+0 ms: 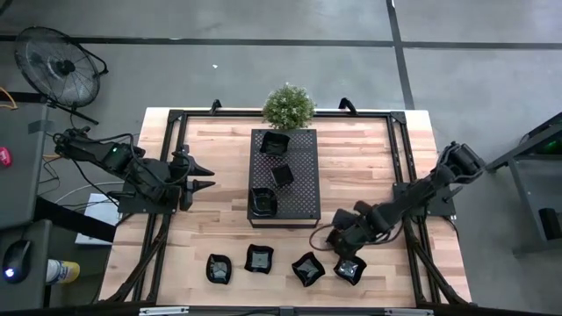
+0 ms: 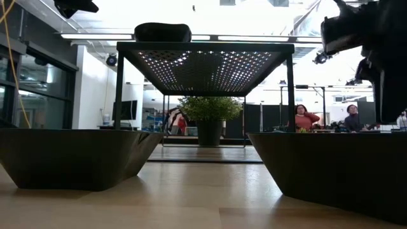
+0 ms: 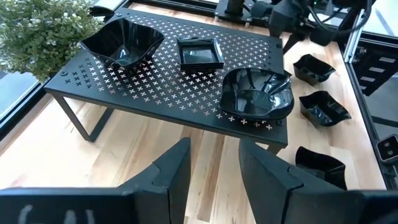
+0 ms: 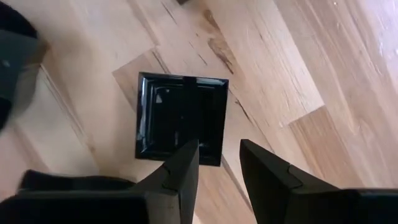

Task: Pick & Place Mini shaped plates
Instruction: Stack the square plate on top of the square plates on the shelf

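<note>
The wooden counter (image 1: 219, 175) carries a black perforated tray (image 1: 303, 189) standing on legs at its middle, with a potted plant (image 1: 288, 105) at the tray's far end. Three mini shaped plates sit on the tray: a wavy one (image 1: 275, 142) at the far end, a small square one (image 1: 282, 175) in the middle, and a round one (image 1: 263, 201) at the near-left corner. Four more lie in a row along the counter's near edge: one at the left (image 1: 218, 268), a second (image 1: 259, 258), a third (image 1: 308, 268), and a wavy one (image 4: 180, 118) at the right end, with a square plate behind the row.

Judged from this, the task is less than half done if the tray is the goal, with five plates left.

The right end effector (image 4: 219, 165) hangs directly over the square plate, fingers spread and holding nothing, one finger over the plate's rim. The left end effector (image 3: 214, 168) waits left of the tray, also released and empty.

Mostly open wood lies between the row and the tray, so a lift has room. The tray's free space is mainly its right half and near-right corner. The row sits close to the counter's near edge, and the neighbouring third plate is just beside the wavy one at the right end, leaving little margin on that side.
</note>
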Robot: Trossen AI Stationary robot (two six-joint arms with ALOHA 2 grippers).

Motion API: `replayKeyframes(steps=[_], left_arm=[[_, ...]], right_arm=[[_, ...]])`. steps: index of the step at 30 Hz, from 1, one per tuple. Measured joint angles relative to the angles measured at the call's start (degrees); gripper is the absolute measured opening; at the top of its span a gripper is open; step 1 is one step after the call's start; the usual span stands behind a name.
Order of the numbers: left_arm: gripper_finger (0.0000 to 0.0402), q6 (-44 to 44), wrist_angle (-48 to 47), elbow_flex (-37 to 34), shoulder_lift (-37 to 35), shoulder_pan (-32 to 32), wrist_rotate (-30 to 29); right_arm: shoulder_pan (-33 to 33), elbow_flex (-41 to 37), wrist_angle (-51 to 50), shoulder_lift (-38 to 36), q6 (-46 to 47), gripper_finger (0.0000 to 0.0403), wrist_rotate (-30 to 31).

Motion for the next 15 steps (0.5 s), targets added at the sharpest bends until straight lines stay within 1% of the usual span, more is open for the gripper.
replayKeyframes(steps=[4, 8, 11, 15], left_arm=[[0.0134, 0.0, 0.0, 0.0, 0.0, 0.0, 0.0], [0.0134, 0.0, 0.0, 0.0, 0.0, 0.0, -0.2], [0.0134, 0.0, 0.0, 0.0, 0.0, 0.0, -0.2], [0.0134, 0.0, 0.0, 0.0, 0.0, 0.0, -0.8]], right_arm=[[1.6, 0.0, 1.5, 2.1, -2.0, 0.0113, 3.0], [2.9, 0.0, 1.7, 3.1, -1.1, 0.0113, 6.2], [3.5, -0.1, 1.8, 3.7, -1.1, 0.0113, 6.4], [5.3, -4.0, 7.6, 3.3, 2.7, 0.0113, 6.4]])
